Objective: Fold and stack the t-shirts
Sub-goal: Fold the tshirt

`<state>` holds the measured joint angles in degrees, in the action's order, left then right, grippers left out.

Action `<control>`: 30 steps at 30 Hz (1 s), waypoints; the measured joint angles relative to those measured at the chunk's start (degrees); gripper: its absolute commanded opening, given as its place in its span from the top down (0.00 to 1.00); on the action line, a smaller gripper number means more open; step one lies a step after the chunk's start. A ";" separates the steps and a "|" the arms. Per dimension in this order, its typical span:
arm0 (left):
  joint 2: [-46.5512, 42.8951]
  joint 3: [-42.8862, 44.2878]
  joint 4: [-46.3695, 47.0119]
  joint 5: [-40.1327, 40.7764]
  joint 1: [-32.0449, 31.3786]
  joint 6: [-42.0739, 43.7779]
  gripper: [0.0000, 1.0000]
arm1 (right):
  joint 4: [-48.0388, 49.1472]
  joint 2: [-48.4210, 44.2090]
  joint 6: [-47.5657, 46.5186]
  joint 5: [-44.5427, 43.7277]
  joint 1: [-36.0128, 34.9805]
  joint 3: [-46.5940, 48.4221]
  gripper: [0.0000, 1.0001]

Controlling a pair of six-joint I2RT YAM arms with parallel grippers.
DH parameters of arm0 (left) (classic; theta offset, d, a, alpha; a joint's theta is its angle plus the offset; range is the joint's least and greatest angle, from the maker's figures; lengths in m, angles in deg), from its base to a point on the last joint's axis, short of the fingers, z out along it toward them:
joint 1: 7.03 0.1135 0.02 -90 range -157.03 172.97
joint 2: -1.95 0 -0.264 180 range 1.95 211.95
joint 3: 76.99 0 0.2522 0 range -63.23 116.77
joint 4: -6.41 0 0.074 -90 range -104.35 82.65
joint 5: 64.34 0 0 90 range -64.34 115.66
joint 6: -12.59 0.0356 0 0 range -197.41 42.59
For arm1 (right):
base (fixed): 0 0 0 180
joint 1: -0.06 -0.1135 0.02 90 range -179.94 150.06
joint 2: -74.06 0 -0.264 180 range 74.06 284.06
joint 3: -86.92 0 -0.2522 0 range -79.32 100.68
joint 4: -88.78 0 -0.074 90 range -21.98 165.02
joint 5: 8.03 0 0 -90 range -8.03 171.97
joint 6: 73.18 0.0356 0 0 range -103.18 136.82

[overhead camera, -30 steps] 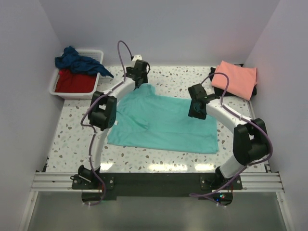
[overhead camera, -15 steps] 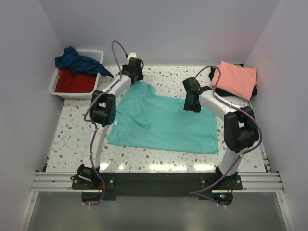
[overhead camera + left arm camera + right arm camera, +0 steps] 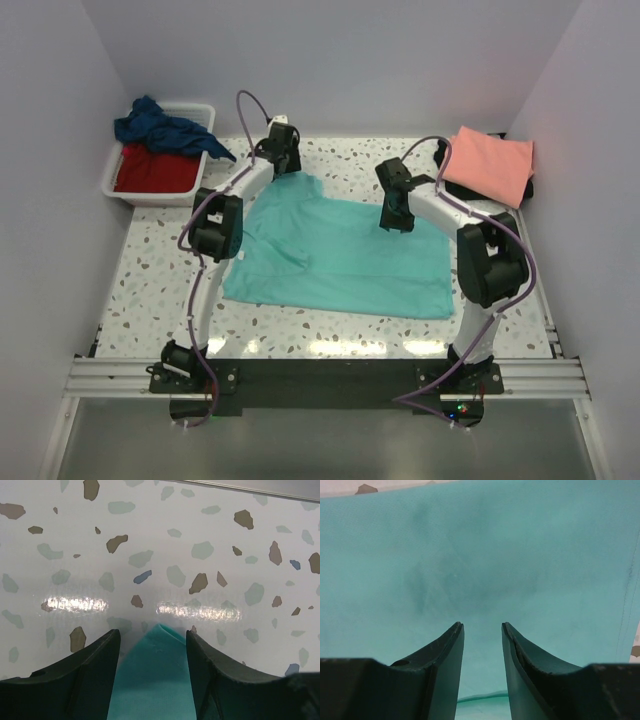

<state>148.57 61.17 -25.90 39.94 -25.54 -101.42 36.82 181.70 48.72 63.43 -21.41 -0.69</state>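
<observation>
The turquoise-teal t-shirt (image 3: 340, 255) lies spread on the speckled table. My left gripper (image 3: 286, 168) is at its far left corner, low over the table. In the left wrist view the open left gripper (image 3: 152, 632) has the pointed corner of the teal cloth (image 3: 155, 680) between its jaws, which are apart and not clamped. My right gripper (image 3: 393, 220) hovers open over the shirt's far edge. In the right wrist view the right gripper (image 3: 482, 625) has only flat teal cloth (image 3: 480, 555) below it.
A white tub (image 3: 110, 185) at the back left holds a red shirt (image 3: 155, 170) and a navy blue shirt (image 3: 160, 128). A folded salmon-pink shirt (image 3: 490, 165) lies at the back right on a black one (image 3: 453, 187). Walls close in at the left, back and right.
My left gripper has moved a little lower at the shirt's far corner. My right gripper has moved left and back, from the shirt's right part to its far edge.
</observation>
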 measured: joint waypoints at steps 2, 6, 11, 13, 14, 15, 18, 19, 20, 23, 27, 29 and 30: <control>0.04 0.20 -0.33 -0.42 0.00 -0.02 0.47 | -0.17 0.02 0.02 -0.02 0.00 0.24 0.60; 0.04 0.24 -0.59 -0.74 0.00 -0.37 0.53 | -0.33 0.02 0.15 -0.02 0.00 0.55 0.61; 0.04 0.26 -0.72 -1.25 0.00 -0.37 0.65 | -0.68 0.02 0.33 -0.02 0.00 0.55 0.62; 0.04 0.26 -0.76 -1.51 0.00 -0.31 0.72 | -0.94 0.02 0.44 -0.04 0.00 0.55 0.62; 0.04 0.26 -0.81 -1.68 0.02 -0.28 0.74 | -1.03 0.02 0.48 -0.04 0.00 0.55 0.62; 0.04 0.26 -0.85 -1.77 0.02 -0.17 0.76 | -1.16 0.02 0.48 -0.04 0.00 0.55 0.62; 0.04 0.26 -0.94 -1.97 0.00 -0.11 0.87 | -1.36 0.02 0.66 -0.13 0.00 0.55 0.62; 0.04 0.26 -0.96 -1.97 0.00 -0.20 0.92 | -1.40 0.02 0.68 -0.26 0.00 0.55 0.62; 0.04 0.26 -1.01 -1.97 0.02 -0.20 0.95 | -1.51 0.02 0.72 -0.55 0.00 0.55 0.62; 0.04 0.24 -1.05 -1.95 0.02 -0.17 1.00 | -1.70 0.02 1.09 -1.86 0.00 0.55 0.62; 0.04 -0.02 -0.72 -1.92 0.00 -0.20 1.00 | -1.79 0.02 1.55 -3.52 0.31 0.55 0.62; -0.11 -0.33 -0.39 -1.92 0.00 -0.20 1.00 | -1.84 0.02 1.60 -4.09 0.76 0.55 0.62; -0.17 -0.46 -0.28 -1.90 0.02 -0.20 1.00 | -1.86 0.02 1.66 -4.42 1.22 0.55 0.62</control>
<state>148.40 60.71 -26.18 38.04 -25.51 -101.62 34.97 181.72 50.38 59.01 -20.19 -0.14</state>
